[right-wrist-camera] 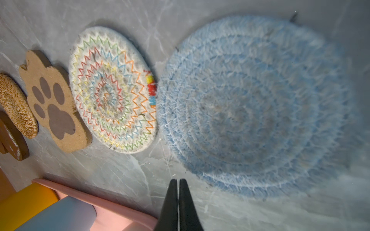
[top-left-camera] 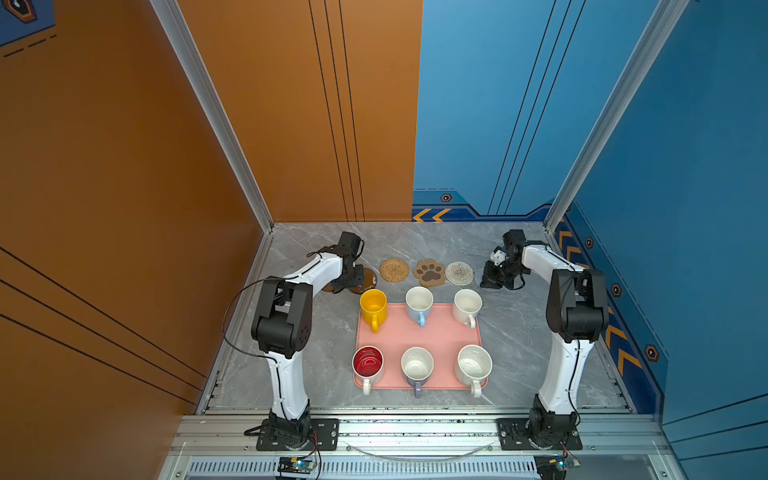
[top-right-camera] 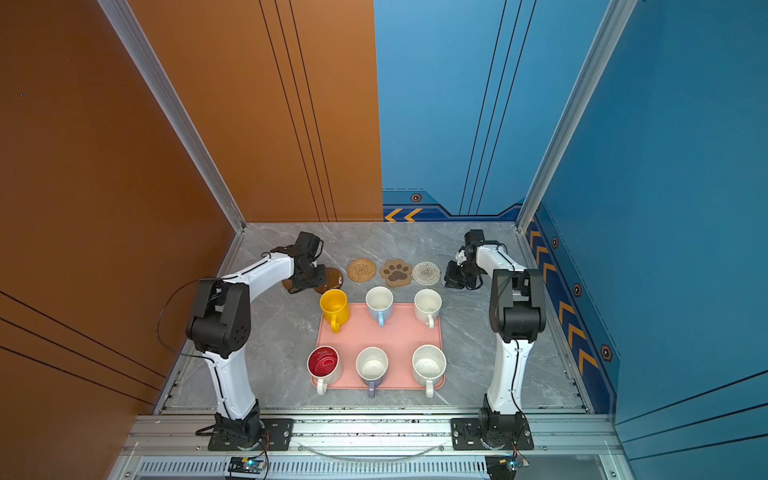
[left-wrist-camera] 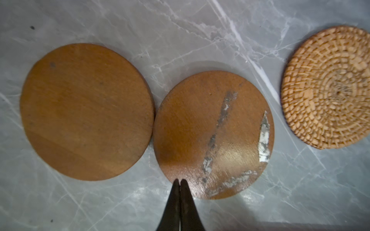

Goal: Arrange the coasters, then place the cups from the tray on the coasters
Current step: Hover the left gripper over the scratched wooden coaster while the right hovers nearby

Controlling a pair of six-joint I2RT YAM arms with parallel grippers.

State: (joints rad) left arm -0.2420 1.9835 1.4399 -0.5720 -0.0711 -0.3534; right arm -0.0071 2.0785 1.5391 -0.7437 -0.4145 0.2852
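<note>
While its jaws are pressed together empty, the left gripper [left-wrist-camera: 179, 181] has its tips over the rim of a scratched glossy brown disc coaster [left-wrist-camera: 212, 134]; a plain brown disc [left-wrist-camera: 86, 112] lies edge to edge beside it, and a tan woven round coaster [left-wrist-camera: 328, 88] lies farther off. The right gripper [right-wrist-camera: 178, 181], closed and empty, points at a light blue woven coaster [right-wrist-camera: 254, 108] just ahead, a cream woven one [right-wrist-camera: 112, 90] right against it on the left. Nearer the arm bases, six ceramic mugs [top-left-camera: 417, 363] stand on the salmon-pink rectangular tray [top-left-camera: 419, 336].
</note>
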